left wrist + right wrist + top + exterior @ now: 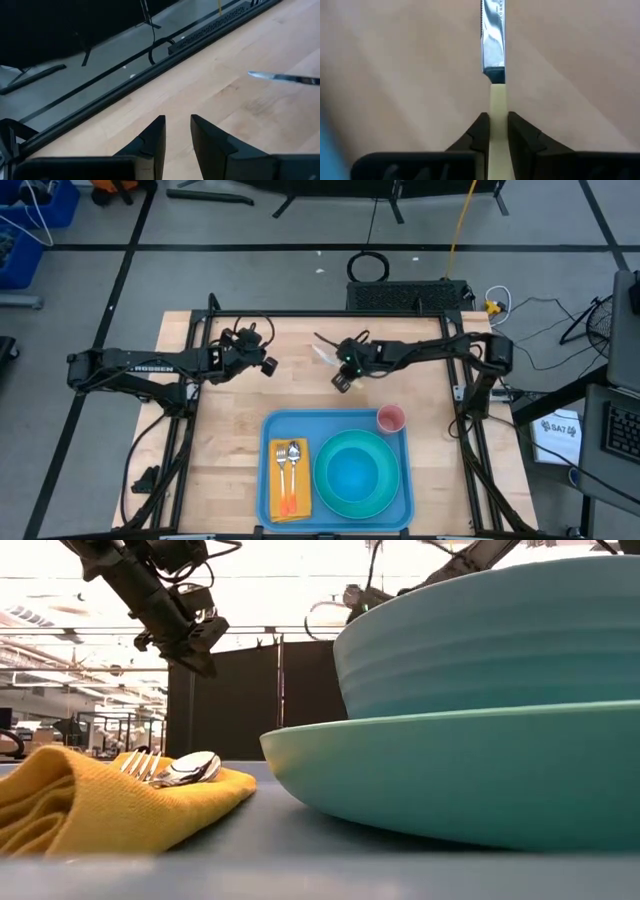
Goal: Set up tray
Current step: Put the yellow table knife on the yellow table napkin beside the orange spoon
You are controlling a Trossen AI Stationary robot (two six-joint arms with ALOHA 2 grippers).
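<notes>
- Even, bright overhead light falls on the table (230, 440) in the high view; shadows are soft and faint.
- Low view: bright ceiling lights blow out the background, leaving the arms nearly silhouetted.
- There the plate (470, 775) and napkin (90, 805) sit close and soft-focused.
- Right wrist view: the knife (493, 45) blade shows glare, and the wood around it is blurred.
- Left wrist view: dim floor beyond, with slight blur.

tray (268, 480): light blue
plate (330, 490): teal
bowl (358, 470): teal
napkin (275, 498): yellow-orange
cup (390, 418): pink, by tray's far corner
knife (493, 35): silver blade, cream handle
table (230, 440): pale wood
</notes>
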